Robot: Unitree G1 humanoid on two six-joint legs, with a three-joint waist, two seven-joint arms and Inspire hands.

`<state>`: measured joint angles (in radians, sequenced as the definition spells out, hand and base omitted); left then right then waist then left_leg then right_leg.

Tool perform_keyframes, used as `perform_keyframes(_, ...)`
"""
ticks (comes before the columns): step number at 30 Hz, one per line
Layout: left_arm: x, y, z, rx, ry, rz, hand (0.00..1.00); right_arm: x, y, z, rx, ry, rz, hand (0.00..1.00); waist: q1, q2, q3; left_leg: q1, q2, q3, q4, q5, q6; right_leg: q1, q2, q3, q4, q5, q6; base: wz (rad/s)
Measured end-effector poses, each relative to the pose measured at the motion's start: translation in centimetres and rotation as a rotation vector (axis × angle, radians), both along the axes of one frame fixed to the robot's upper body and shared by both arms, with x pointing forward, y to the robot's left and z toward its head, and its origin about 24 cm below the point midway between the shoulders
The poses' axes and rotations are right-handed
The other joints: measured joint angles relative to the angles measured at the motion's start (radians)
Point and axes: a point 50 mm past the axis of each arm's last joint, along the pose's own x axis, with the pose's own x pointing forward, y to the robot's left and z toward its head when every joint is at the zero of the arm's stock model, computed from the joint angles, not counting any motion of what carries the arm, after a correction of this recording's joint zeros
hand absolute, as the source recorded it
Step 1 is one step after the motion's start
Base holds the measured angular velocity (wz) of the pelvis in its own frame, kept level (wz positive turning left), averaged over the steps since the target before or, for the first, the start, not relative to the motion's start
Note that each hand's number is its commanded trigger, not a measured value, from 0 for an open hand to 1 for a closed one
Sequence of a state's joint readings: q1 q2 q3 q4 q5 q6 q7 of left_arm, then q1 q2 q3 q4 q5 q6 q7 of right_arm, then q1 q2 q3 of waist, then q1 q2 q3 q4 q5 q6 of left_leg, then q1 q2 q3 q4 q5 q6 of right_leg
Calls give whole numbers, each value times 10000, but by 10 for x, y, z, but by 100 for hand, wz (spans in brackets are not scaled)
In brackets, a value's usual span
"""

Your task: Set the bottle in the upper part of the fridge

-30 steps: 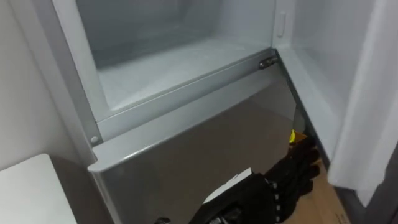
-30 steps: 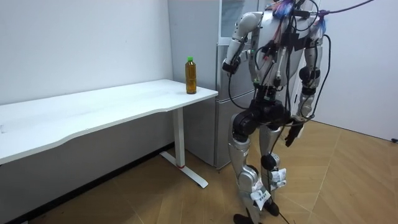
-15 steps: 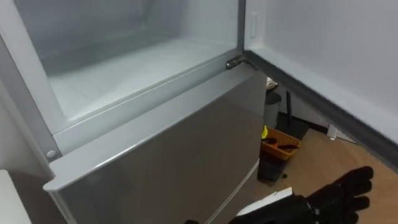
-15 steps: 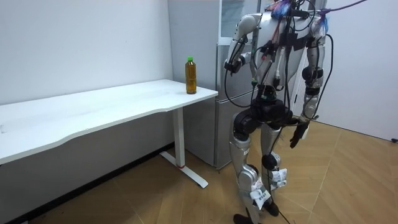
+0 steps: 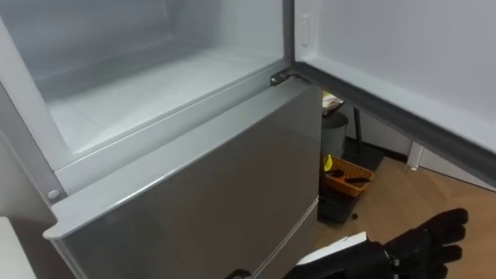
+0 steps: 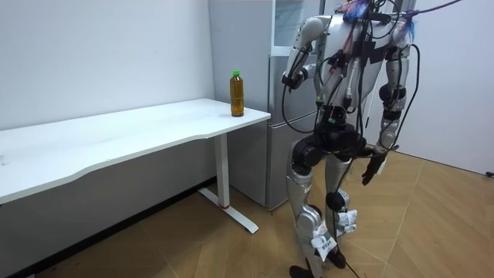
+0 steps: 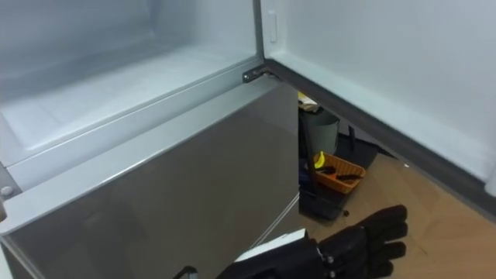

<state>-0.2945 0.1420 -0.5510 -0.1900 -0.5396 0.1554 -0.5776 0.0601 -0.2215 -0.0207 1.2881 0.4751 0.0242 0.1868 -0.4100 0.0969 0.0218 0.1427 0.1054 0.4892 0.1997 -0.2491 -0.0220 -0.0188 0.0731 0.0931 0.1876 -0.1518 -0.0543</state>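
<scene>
Right hand (image 5: pixel 428 242) hangs low beside the hip, fingers straight and slack, nothing in it; the left hand shows in the eye views against the wood floor, below the open upper door (image 5: pixel 403 62). Left hand (image 6: pixel 287 79) is raised at chest height close to the fridge front in the room view; whether it is released or clenched cannot be told from there.

Bottle (image 6: pixel 237 93) stands upright on the white table (image 6: pixel 116 139), near the table end that sits just beside the fridge; long axis vertical, green cap up. Neither hand is on it.

Robot stands facing the fridge, so the bottle lies off to its left and well apart from the right hand; the left hand is the nearer one, by my reading.

Upper compartment (image 5: pixel 147 89) is open, its white floor bare; room enough for a standing bottle, judged by eye. Lower door (image 5: pixel 201 194) is shut; its top edge forms a lip just under the compartment floor, which a carried bottle must clear. Open door bounds the right side. Orange basket (image 5: pixel 349 177) sits on the floor by the fridge's right corner; a hazard for the feet when turning.
</scene>
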Motion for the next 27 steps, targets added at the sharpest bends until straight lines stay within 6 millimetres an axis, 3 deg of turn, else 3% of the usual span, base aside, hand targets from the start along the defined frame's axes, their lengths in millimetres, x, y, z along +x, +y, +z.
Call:
perform_keyframes(2,0,0,1,-32,-3,33,0,0,0,0,-24,18,-7,0,19,17,-12,-52,3,-39,-18,4,-7,1,-31,-154,-6,0,-1,21)
perform_keyframes(8,6,6,6,-138,-122,593,0,4,5,-2,-201,95,93,0,392,17,-23,-331,-25,-832,-14,7,-16,50,-141,-832,-20,-1,-11,32)
perform_keyframes(14,8,18,23,-553,-810,1226,0,-1,7,-3,-245,351,-67,0,1157,-118,-17,-431,-154,-1792,-32,82,-126,387,-363,-1814,-217,-43,29,52)
perform_keyframes(16,11,27,31,-625,-1262,1732,0,-1,12,-4,-170,288,-16,0,1701,-295,-40,-456,-163,-2010,-33,95,-146,414,-383,-1958,-188,-53,28,22)
perform_keyframes(19,13,43,37,-571,-1847,2706,0,0,14,-5,-163,275,170,0,2036,-457,-96,-498,-194,-2315,-21,108,-154,498,-413,-2139,-214,-53,28,25)
perform_keyframes(22,8,61,35,-639,-1746,3664,0,-3,14,-5,-253,335,271,0,2258,-484,-179,-462,-242,-2532,-9,127,-138,736,-481,-2471,-366,-54,33,25)
perform_keyframes(27,10,86,40,-748,-1965,5142,0,-4,12,-5,-578,452,784,0,2808,-527,-194,-478,-326,-2887,4,158,-109,898,-574,-2848,-385,-90,87,25)
